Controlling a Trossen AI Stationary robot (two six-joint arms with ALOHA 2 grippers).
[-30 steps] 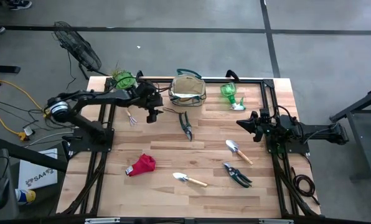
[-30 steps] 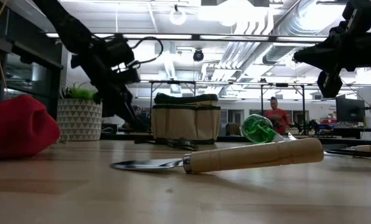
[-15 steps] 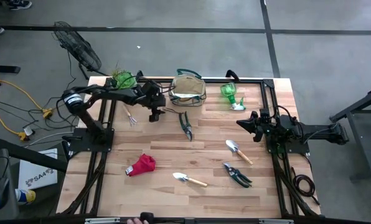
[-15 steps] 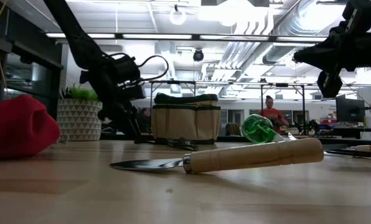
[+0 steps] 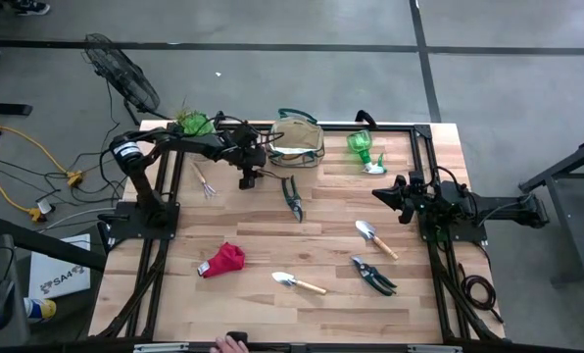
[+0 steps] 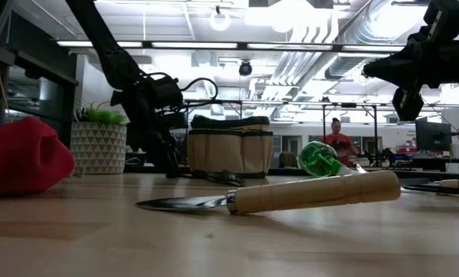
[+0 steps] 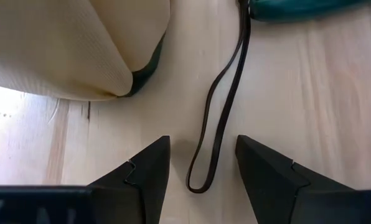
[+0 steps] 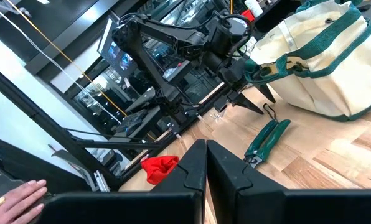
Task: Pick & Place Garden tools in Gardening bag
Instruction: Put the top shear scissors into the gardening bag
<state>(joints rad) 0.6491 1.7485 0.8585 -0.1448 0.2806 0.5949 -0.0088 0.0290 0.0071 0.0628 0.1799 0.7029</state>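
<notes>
Gardening bag [image 7: 79, 50] cut off; shears' strap [image 7: 220, 118] between left pincer [image 7: 201, 165] fingers.

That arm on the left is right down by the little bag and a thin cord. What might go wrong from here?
1. The left tool, open, straddles only the thin wrist strap of the pruning shears; closing there may drag them instead of lifting cleanly.
2. It sits close beside the gardening bag, so a sideways move might nudge or tip the bag.
3. The right tool waits shut, too far off to help.
</notes>
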